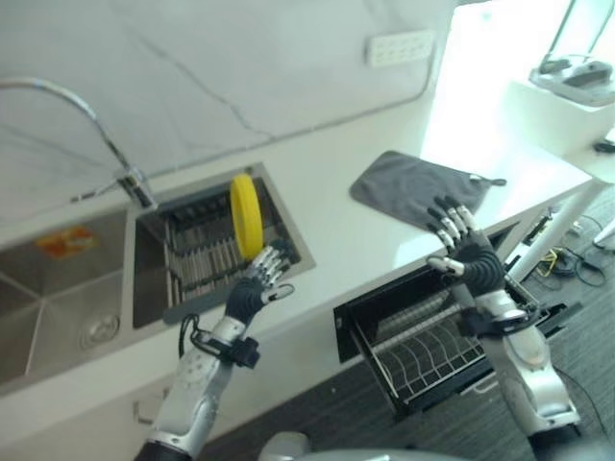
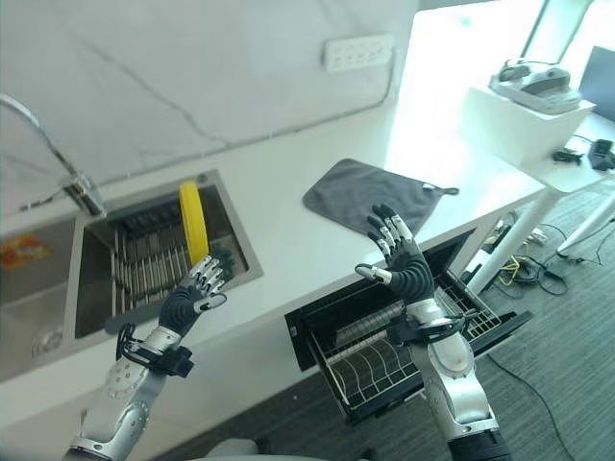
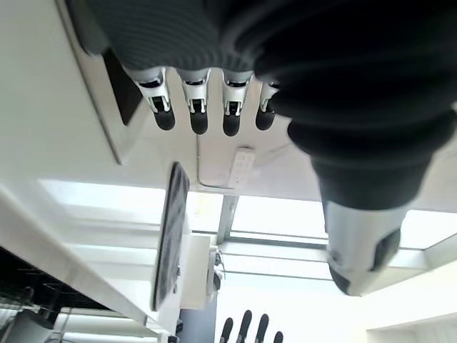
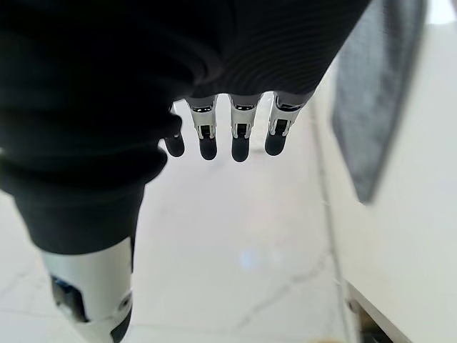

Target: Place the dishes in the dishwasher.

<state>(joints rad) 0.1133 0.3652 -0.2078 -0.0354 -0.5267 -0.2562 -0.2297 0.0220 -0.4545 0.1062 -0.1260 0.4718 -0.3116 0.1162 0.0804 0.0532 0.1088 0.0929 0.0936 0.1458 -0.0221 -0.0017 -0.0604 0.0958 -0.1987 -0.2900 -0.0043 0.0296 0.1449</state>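
My left hand [image 1: 258,286] hovers spread at centre-left of the frame, empty, just below the yellow plate [image 1: 246,215] standing on edge in the sink rack [image 1: 197,261]. My right hand [image 1: 459,242] is raised at right, fingers splayed, above the open dishwasher rack [image 1: 423,357], which looks empty. A grey cloth [image 1: 413,184] lies on the counter [image 1: 346,240].

White marble-veined wall [image 1: 240,67] carries a white socket strip [image 1: 400,47]. White countertop [image 1: 356,240] holds a steel sink [image 1: 58,288] with curved tap [image 1: 96,125]. Grey cloth [image 1: 408,185] lies flat. Strong window light, right. Grey carpeted floor [image 2: 567,365].
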